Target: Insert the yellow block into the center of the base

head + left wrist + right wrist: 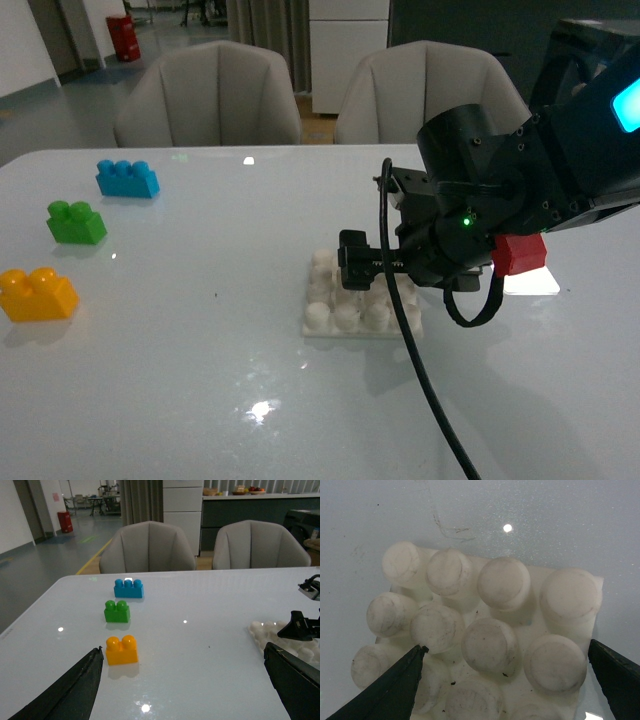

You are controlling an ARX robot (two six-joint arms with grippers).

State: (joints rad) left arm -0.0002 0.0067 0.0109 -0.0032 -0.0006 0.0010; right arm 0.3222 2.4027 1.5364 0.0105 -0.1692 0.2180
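The yellow block (37, 293) lies well apart from the right jaws, which gape empty above the base (345, 318).

a big indoor work hall, more lab or office than home: a glossy white table (200, 645) with two beige padded chairs (148, 547) stands on a polished grey floor (55, 550) marked with a yellow line (95, 555). behind are a red bin (65, 522), a white cabinet (182, 510), a dark counter (250, 510) and distant workbenches (97, 500).
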